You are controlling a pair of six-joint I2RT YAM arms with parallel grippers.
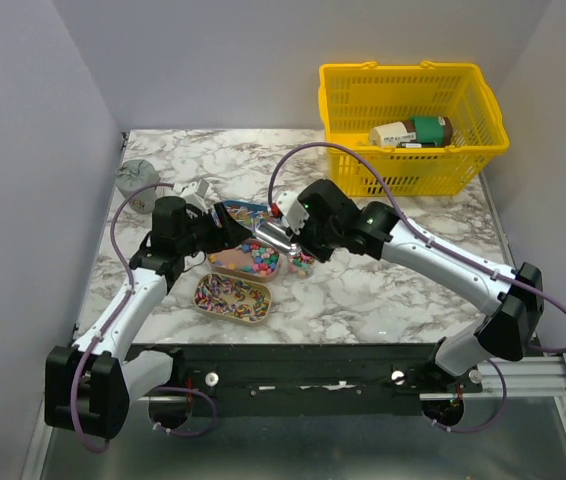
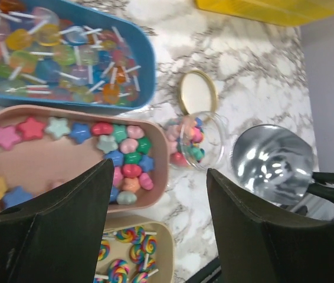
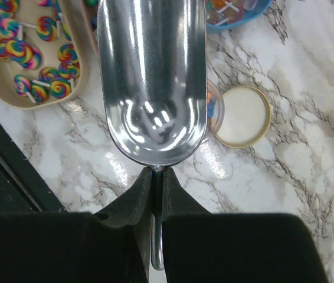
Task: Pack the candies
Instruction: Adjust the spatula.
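The candies are small stars and round pieces in pink, blue, green and yellow, lying in a pink tray. More candies sit inside a small clear jar beside that tray, and its gold-rimmed lid lies apart on the marble. My left gripper hangs open above the tray's end with nothing between its fingers. My right gripper is shut on the handle of a silver scoop, whose bowl is empty and covers most of the jar. In the top view both grippers meet over the trays.
A blue tray of stick lollipops lies behind the pink one. A beige tray of swirl lollipops lies in front. A yellow basket with bottles stands at the back right, and a grey object at the back left.
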